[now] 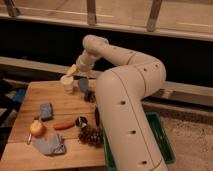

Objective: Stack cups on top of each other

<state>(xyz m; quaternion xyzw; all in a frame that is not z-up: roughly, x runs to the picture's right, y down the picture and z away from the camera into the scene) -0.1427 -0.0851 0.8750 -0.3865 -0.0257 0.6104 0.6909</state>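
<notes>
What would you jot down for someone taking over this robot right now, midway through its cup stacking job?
Gripper: open, holding nothing, just above the rim of the white cup.
White cup: upright near the back of the wooden table.
Grey-blue cup: on the table beside the white cup, to its right in the camera view.
Done: nothing stacked yet.
Left: grasp one cup, lift it, set it into the other.

End effector fingers spread, just above white cup, far side of wooden table, grey-blue cup just right, 2 cups unstacked
</notes>
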